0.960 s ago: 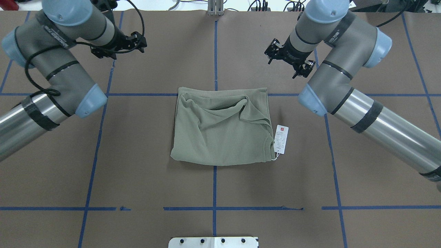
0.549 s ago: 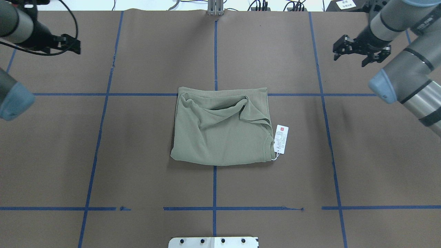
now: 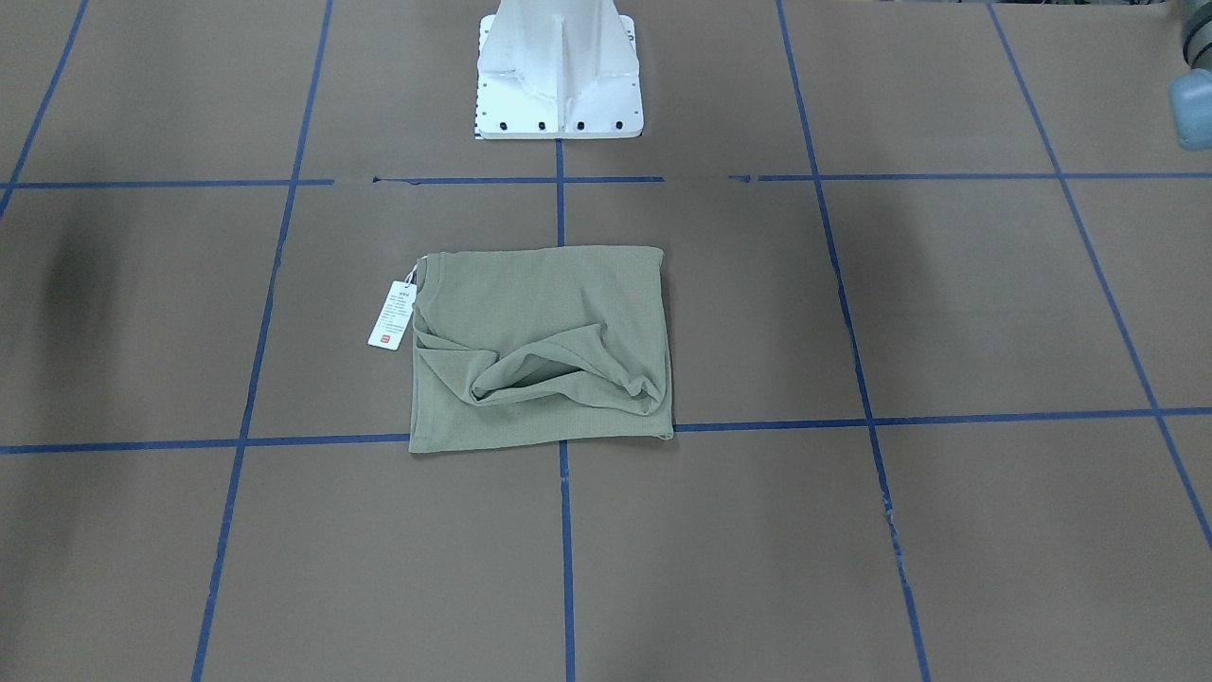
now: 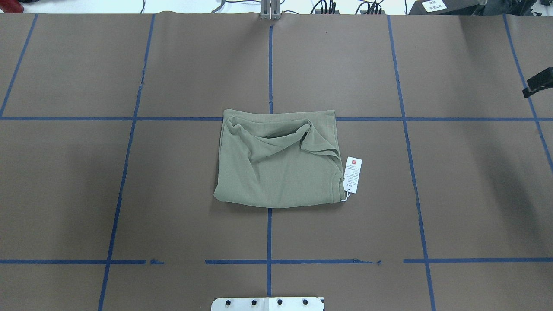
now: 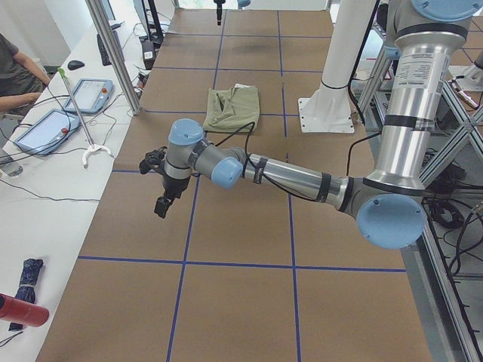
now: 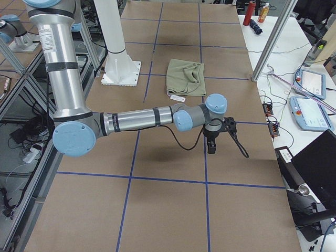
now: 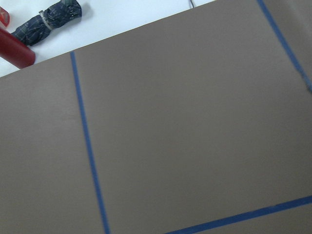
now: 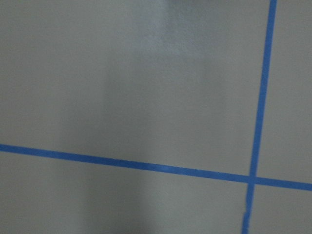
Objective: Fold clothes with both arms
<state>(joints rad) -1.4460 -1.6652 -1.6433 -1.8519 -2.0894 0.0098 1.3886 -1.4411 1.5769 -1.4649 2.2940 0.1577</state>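
The clothes are one sage-green shirt point(image 4: 276, 164), folded into a rough rectangle at the table's middle, with a loose sleeve fold across its far part. Its white hang tag point(image 4: 353, 174) lies beside its right edge. The shirt point(image 3: 540, 341) also shows in the front-facing view, with nothing touching it. My left gripper point(image 5: 161, 204) hangs over the brown table far out toward the left end; it is open. Only a black tip of my right gripper point(image 4: 538, 82) shows at the overhead view's right edge. The right gripper point(image 6: 211, 146) hangs far from the shirt.
The white pedestal base point(image 3: 559, 71) stands on the near side of the shirt. Blue tape lines grid the brown table cover point(image 4: 129, 172). Side benches hold tablets point(image 6: 310, 81), cables, a folded umbrella point(image 7: 48, 17) and a red bottle point(image 5: 23, 311). A person's arm point(image 5: 15, 102) rests by one bench.
Both arms have swung outward from above the table's far part to its two ends. The left one has left the overhead view entirely. The shirt has not moved.
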